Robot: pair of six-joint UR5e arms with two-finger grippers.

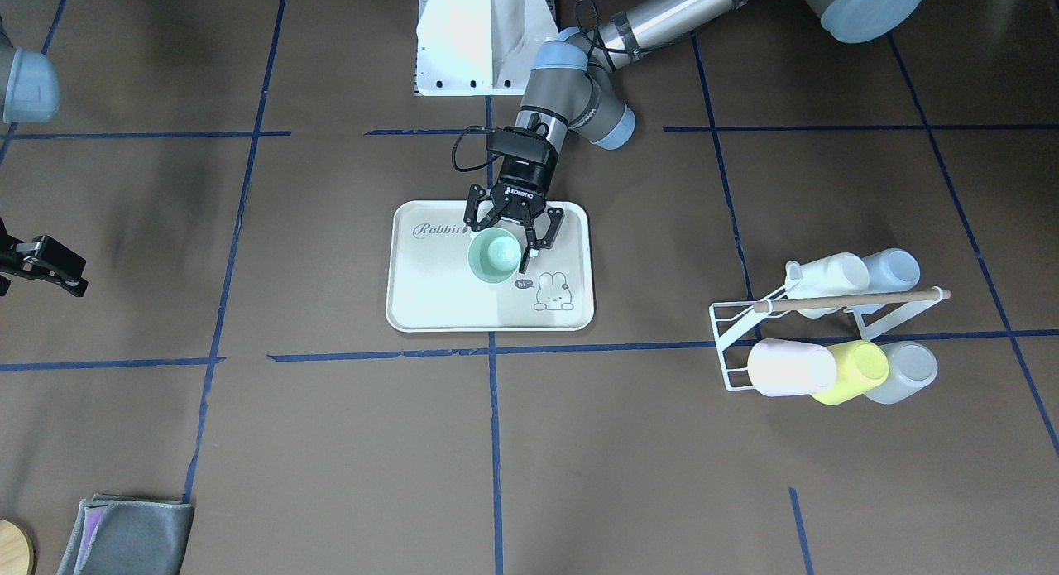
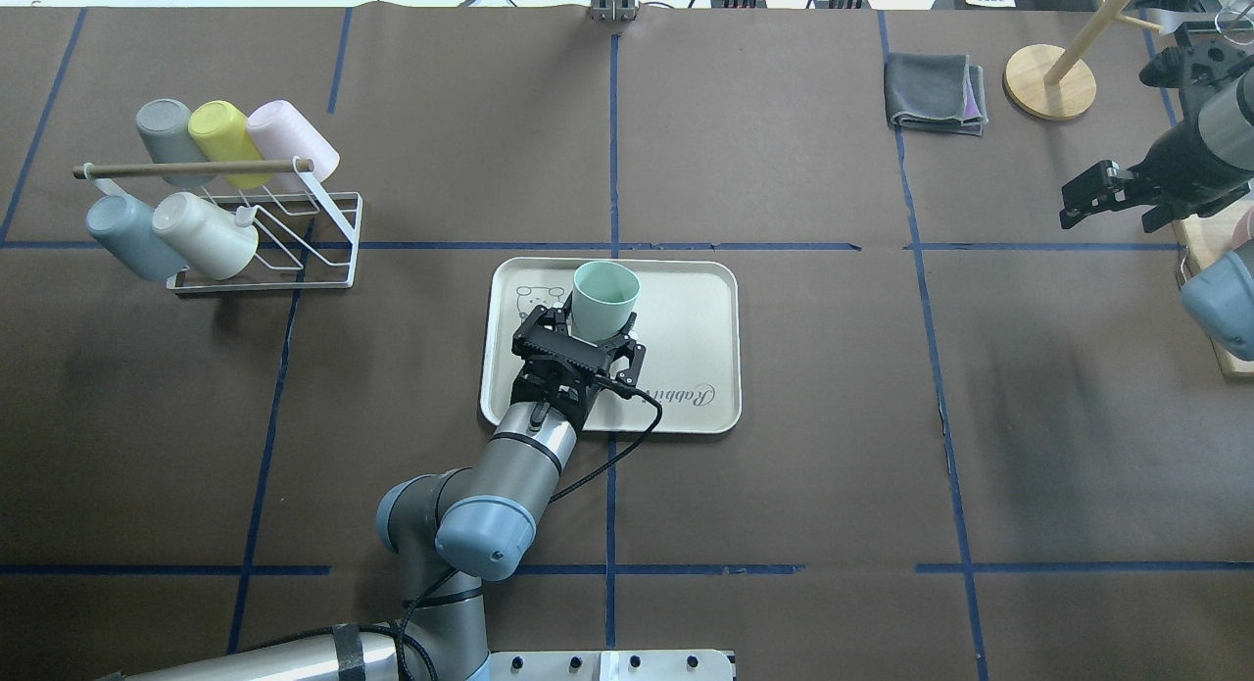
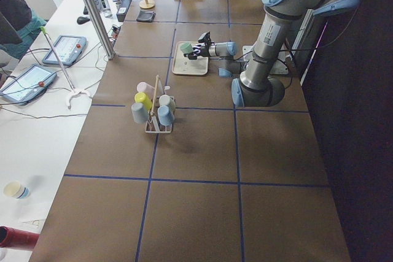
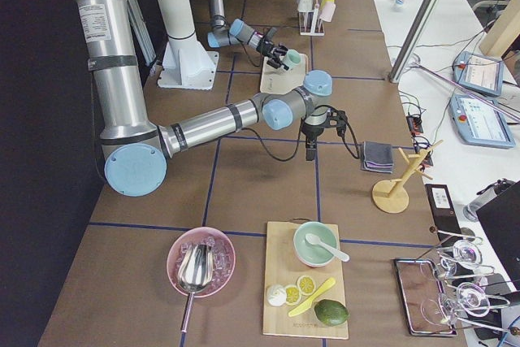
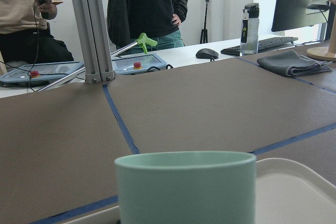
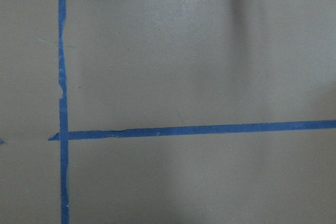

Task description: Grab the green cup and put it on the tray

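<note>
The green cup (image 1: 494, 256) is held at a tilt over the cream tray (image 1: 438, 302), near its middle, beside the bunny drawing. My left gripper (image 1: 500, 242) reaches in level from the robot's side. Its fingers (image 1: 524, 256) lie against both sides of the cup, shut on it. From overhead, the green cup (image 2: 604, 294) rises just beyond the left gripper (image 2: 593, 320), toward the tray's (image 2: 686, 309) far rim. The left wrist view has the green cup (image 5: 186, 187) filling its lower middle. My right gripper (image 2: 1070, 203) hangs open and holds nothing, far off at the table's right end.
A white wire rack (image 2: 323, 230) holding several cups, one of them yellow (image 2: 220, 132), stands at the table's left. A folded grey cloth (image 2: 936, 93) and a round wooden stand (image 2: 1048, 81) sit at the far right. People stand beyond the table's far edge.
</note>
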